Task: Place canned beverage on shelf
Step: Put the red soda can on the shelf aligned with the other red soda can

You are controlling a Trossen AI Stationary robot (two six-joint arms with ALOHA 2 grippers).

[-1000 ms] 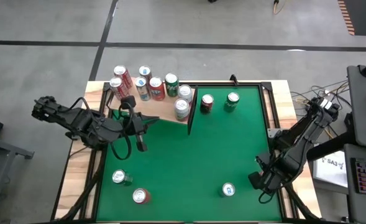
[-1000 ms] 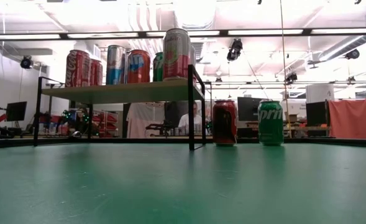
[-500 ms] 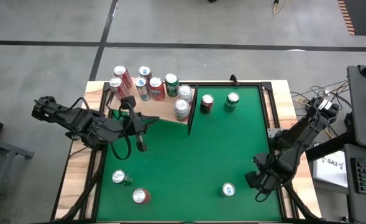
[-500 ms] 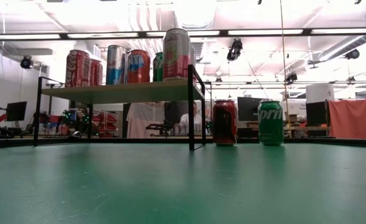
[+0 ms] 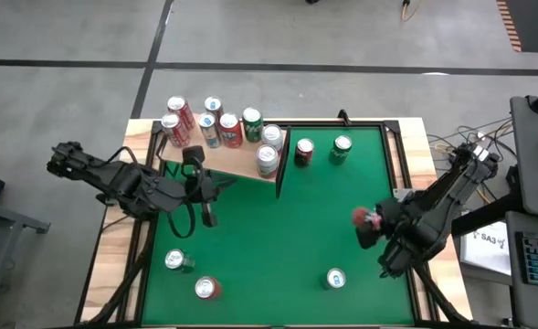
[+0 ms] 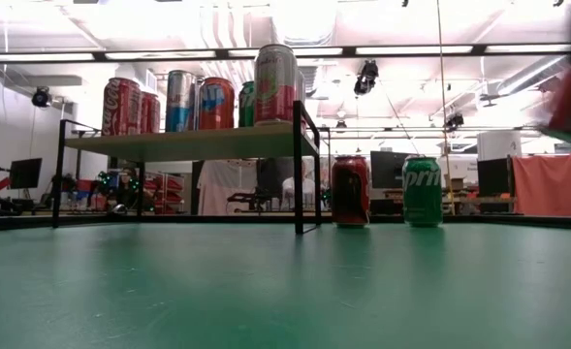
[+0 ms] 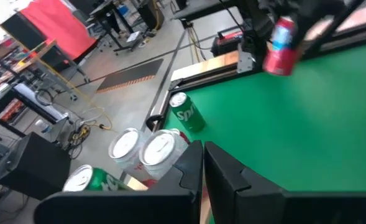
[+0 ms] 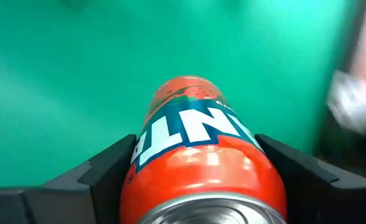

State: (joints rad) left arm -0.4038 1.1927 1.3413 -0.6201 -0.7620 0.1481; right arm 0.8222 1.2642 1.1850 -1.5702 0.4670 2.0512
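Observation:
An orange Fanta can (image 8: 198,143) sits in my right gripper (image 8: 198,165), lifted above the green table's right part (image 5: 367,217); the left wrist view shows it tilted in the air (image 7: 281,38). The shelf (image 5: 239,161), a pale wood board on dark legs (image 6: 198,143), stands at the far left and carries several upright cans (image 5: 216,128). My left gripper (image 5: 217,180) hovers shut beside the shelf's near edge, its fingers (image 7: 189,177) touching nothing. My right gripper pinches the orange can between its two fingers, one on each side of the can's wall (image 8: 146,158), up by the lid end. The fingers (image 8: 105,171) slant down from above. The can is clear of the table and tilted, its lid toward the wrist.
A dark red can (image 5: 303,152) and a green Sprite can (image 5: 342,148) stand just right of the shelf's dark end panel (image 5: 282,164). Two cans (image 5: 174,260) (image 5: 206,289) stand near left, and one (image 5: 335,278) near right. Bare green lies across the middle.
My right gripper has narrowed, risen from low at the table's near right edge and tipped. It has swung toward the table's middle and far side, now carrying the orange can clear of the table.

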